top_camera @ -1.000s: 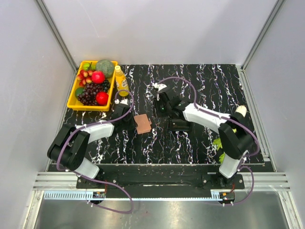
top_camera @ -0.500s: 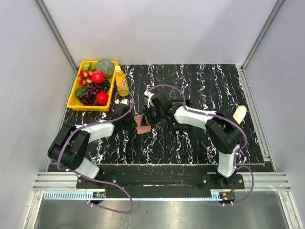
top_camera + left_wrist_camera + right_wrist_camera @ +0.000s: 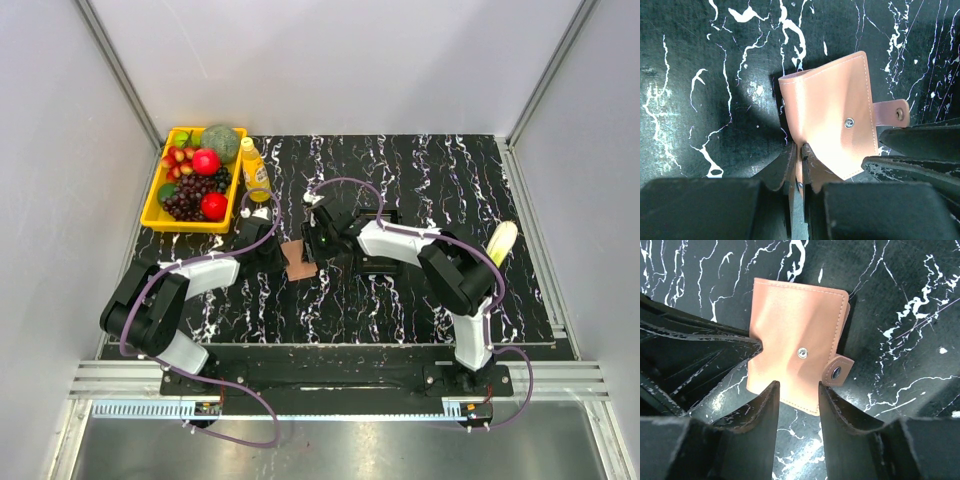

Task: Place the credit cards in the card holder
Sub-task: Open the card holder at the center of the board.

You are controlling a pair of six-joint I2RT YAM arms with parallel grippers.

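- Pinching one edge of the card holder, the left gripper has its jaws drawn close together on the tan leather.
- The card holder sits a little left of the middle of the black marbled tabletop, well away from every edge.
- The right gripper hangs over the holder's opposite side. Its jaws stand narrowly apart astride that edge, by the snap stud; whether they touch it cannot be told.
- The snap tab sticks out unfastened from the holder's side.
- A yellow tray of fruit fills the far left corner, with a small bottle just beside it.
- A corn cob lies near the right edge.
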